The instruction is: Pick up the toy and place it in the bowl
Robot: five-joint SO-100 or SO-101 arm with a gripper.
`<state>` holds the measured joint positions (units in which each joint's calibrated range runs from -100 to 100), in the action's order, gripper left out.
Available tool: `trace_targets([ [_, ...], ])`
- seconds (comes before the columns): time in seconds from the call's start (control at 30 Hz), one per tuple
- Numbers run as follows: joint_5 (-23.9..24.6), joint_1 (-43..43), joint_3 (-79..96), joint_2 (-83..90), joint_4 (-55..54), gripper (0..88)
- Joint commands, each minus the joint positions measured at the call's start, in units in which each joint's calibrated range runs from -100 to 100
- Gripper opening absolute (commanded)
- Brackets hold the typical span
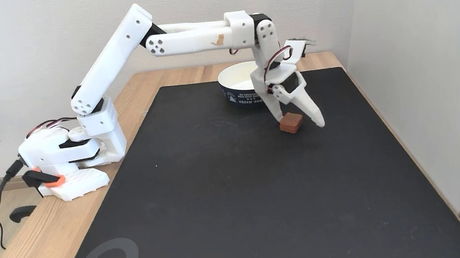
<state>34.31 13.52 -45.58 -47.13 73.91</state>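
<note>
The toy (pixel 290 122), a small reddish-brown block with rounded edges, lies on the black mat (pixel 236 180) toward the far right. My white gripper (pixel 300 122) points down over it, open, with one finger on the toy's left side and the other finger (pixel 314 113) to its right. The left fingertip is at or touching the block; the right one stands slightly apart. Just behind the gripper sits the bowl (pixel 239 85), white inside and navy outside with white lettering, partly hidden by the wrist.
The arm's base (pixel 71 158) is clamped at the wooden table's left edge, with cables hanging off it. A wall (pixel 421 59) runs close along the mat's right side.
</note>
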Motion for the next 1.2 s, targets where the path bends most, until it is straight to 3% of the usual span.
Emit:
trace_targets([
  [0.0, 0.34, 0.74, -1.06, -1.02, -1.26, 43.5],
  [0.1, 0.4, 0.74, -1.06, -1.1, -0.84, 43.3],
  [0.17, 0.4, 0.74, -0.97, -1.1, -0.67, 38.0],
  [0.27, 0.29, 0.65, -0.52, -1.1, -0.59, 24.2],
  [0.3, -0.02, 0.65, -0.34, -1.1, -0.59, 15.1],
  [0.4, -0.07, 0.74, -0.34, -1.1, -0.08, 4.8],
  [0.77, -0.18, 0.9, -1.51, -0.1, 1.36, 3.5],
  [0.93, 0.03, 3.16, -12.24, 2.48, 1.28, 3.5],
  [1.17, 0.4, 10.11, -13.14, 11.65, -8.97, 3.5],
])
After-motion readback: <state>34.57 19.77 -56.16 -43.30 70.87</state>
